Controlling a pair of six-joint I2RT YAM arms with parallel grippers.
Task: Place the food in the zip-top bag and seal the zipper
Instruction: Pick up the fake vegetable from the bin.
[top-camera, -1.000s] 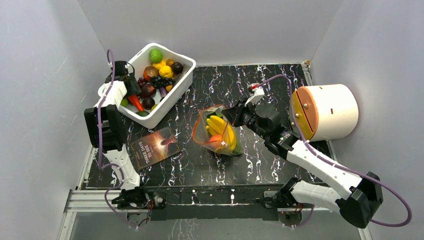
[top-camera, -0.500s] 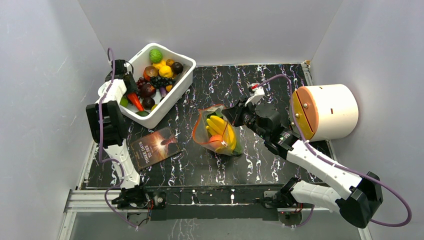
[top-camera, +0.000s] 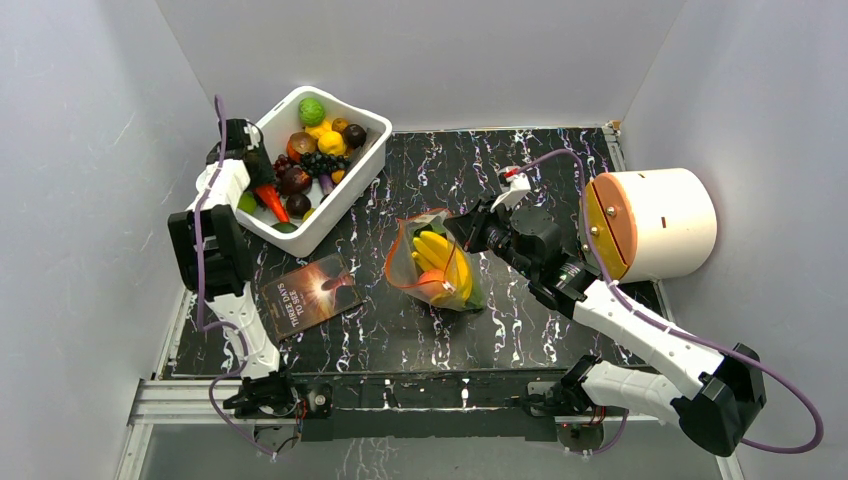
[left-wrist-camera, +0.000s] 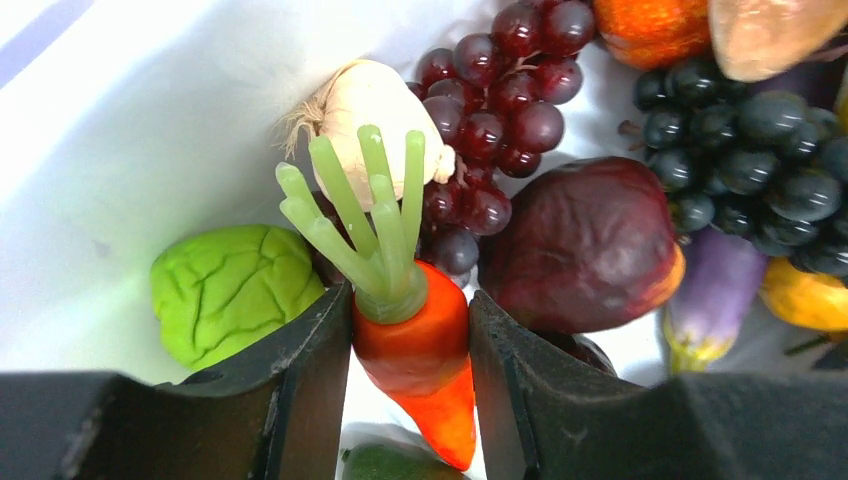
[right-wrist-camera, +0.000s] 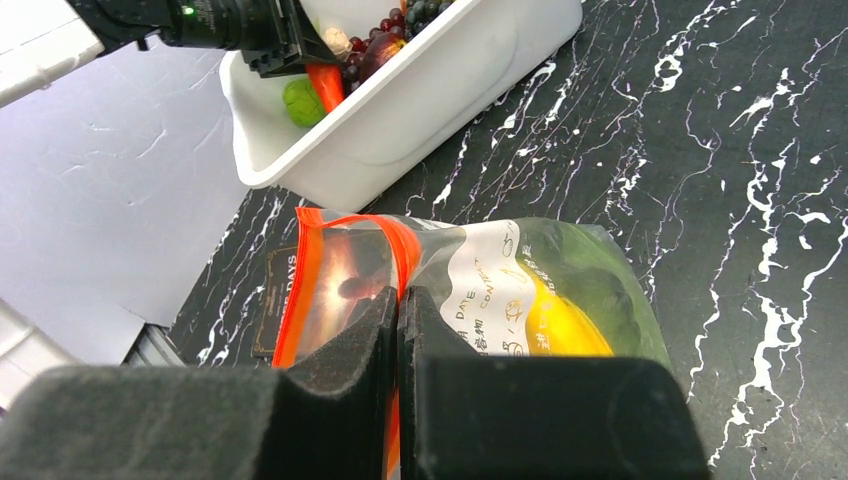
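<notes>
Black marbled tabletop (top-camera: 430, 160): at upper left a white tub (top-camera: 335, 212) crowded with grapes (left-wrist-camera: 490, 90), a dark red fruit (left-wrist-camera: 585, 245) and a green leafy piece (left-wrist-camera: 230, 290), where the left gripper (left-wrist-camera: 410, 305) clamps the carrot (left-wrist-camera: 425, 370). At centre the right gripper (right-wrist-camera: 398, 300) pinches the zipper (right-wrist-camera: 310, 260) of the zip-top bag (top-camera: 425, 262) holding bananas (top-camera: 440, 255); a booklet (top-camera: 310, 295) lies lower left of it, a white cylinder (top-camera: 660, 222) to the right.

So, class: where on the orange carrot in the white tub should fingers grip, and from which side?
Grip the carrot at its thick orange shoulder, just under the green stalks, from above with fingers either side. It is widest there; the tapering tip would likely slip.
</notes>
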